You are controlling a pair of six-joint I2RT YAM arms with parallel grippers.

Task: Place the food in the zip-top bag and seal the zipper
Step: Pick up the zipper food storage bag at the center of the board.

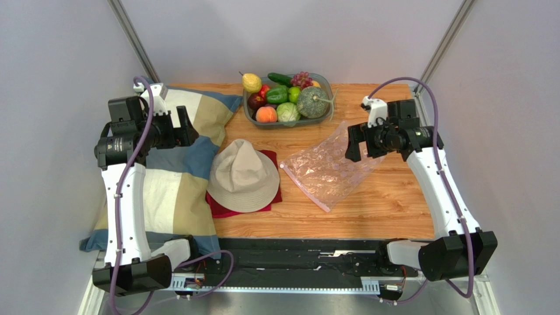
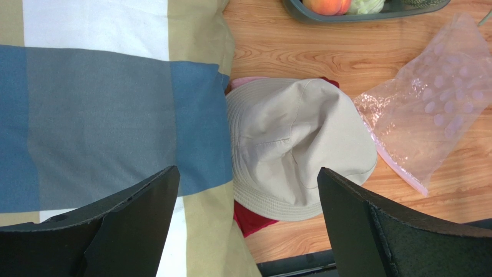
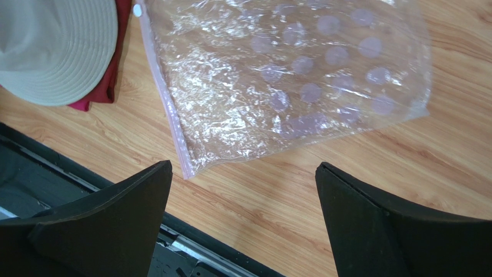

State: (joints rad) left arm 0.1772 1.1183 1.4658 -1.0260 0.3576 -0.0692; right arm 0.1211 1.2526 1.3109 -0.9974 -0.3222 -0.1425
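The food (image 1: 287, 98) is piled in a grey bowl (image 1: 299, 124) at the middle of the far edge of the worktop (image 1: 388, 203). The zip-top bag (image 1: 328, 172) is laid flat just right of the middle. Its zipper (image 1: 305, 188) is turned toward a beige hat (image 1: 243, 176) set on a red cloth (image 1: 273, 197). A striped pillow (image 1: 177, 170) is spread along the left edge. The left jaws are held wide apart above the pillow and hat. The right jaws are held wide apart above the bag. Nothing is gripped by these 2.
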